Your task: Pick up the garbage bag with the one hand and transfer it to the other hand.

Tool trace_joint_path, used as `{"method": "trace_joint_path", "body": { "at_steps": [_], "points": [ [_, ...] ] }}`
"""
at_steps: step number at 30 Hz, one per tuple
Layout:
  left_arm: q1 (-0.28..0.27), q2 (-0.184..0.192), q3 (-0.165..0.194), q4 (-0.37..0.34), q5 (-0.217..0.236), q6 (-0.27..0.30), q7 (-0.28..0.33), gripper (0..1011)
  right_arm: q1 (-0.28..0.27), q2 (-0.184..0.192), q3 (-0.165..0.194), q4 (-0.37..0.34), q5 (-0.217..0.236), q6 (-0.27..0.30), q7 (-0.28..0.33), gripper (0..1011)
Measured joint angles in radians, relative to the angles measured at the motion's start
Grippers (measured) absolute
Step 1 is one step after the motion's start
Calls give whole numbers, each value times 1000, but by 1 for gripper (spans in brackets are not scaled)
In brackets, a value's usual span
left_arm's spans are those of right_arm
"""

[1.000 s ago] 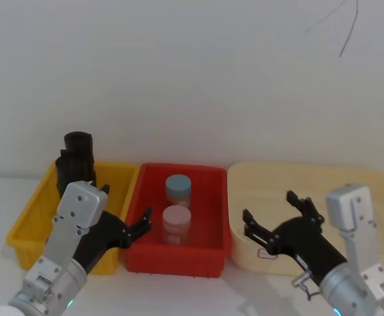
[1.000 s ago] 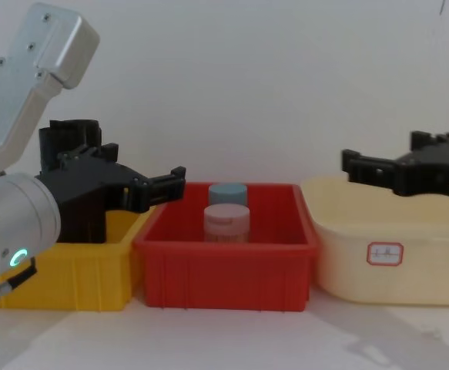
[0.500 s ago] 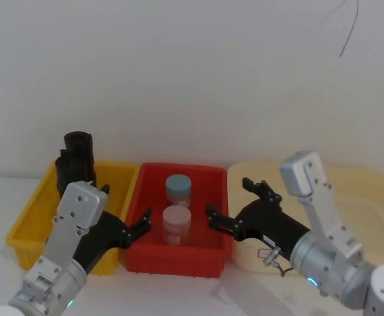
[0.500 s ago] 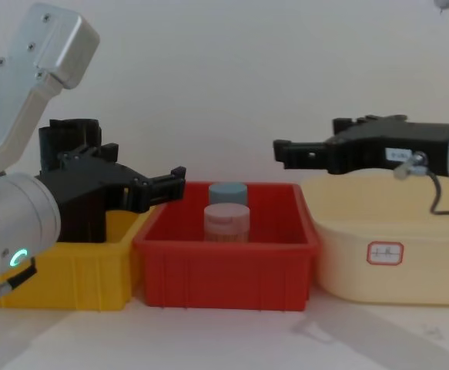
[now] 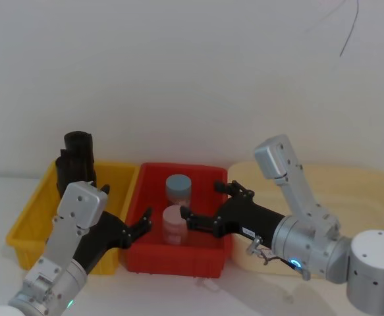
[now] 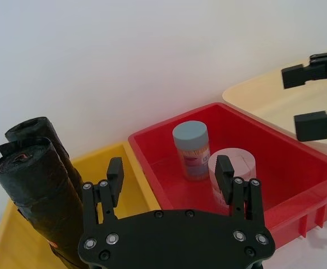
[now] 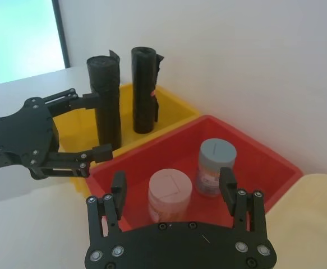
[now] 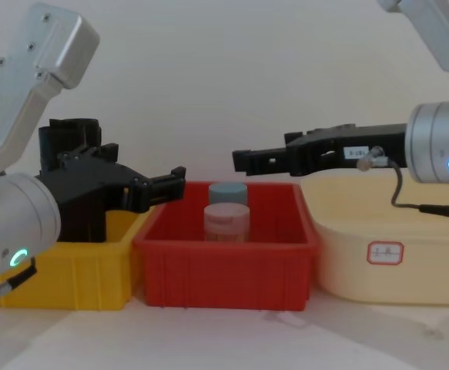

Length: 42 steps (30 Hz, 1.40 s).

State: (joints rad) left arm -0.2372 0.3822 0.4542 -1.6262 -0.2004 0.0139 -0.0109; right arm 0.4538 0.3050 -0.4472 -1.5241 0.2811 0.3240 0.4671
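I'm hovering left gripper (image 5: 141,224), fingers spread, at yellow bin (image 5: 27,230) edge. Garbage bag (image 5: 64,172) standing upright inside, not yet gripped. I'm holding right gripper (image 5: 201,203) open over red bin (image 5: 178,258), reaching for the pink-lidded jar.

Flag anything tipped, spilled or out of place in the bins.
Nothing stands out. The rolls stand upright in the yellow bin, the jars upright in the red bin. The left pincer and right pincer hover open near the red bin, empty.
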Motion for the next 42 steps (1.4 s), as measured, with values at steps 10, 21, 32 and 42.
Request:
{"method": "trace_joint_path", "body": {
  "at_steps": [10, 21, 32, 42],
  "points": [
    [0, 0, 0, 0, 0, 0, 0, 1001, 43, -17, -25, 71, 11, -3, 30, 1001],
    [0, 0, 0, 0, 0, 0, 0, 1001, 63, -26, -50, 130, 3, -29, 27, 1001],
    [0, 0, 0, 0, 0, 0, 0, 1000, 90, -45, -71, 202, -5, -57, 17, 1001],
    [0, 0, 0, 0, 0, 0, 0, 1001, 117, -57, -89, 256, -9, -77, 16, 1002]
  ]
}}
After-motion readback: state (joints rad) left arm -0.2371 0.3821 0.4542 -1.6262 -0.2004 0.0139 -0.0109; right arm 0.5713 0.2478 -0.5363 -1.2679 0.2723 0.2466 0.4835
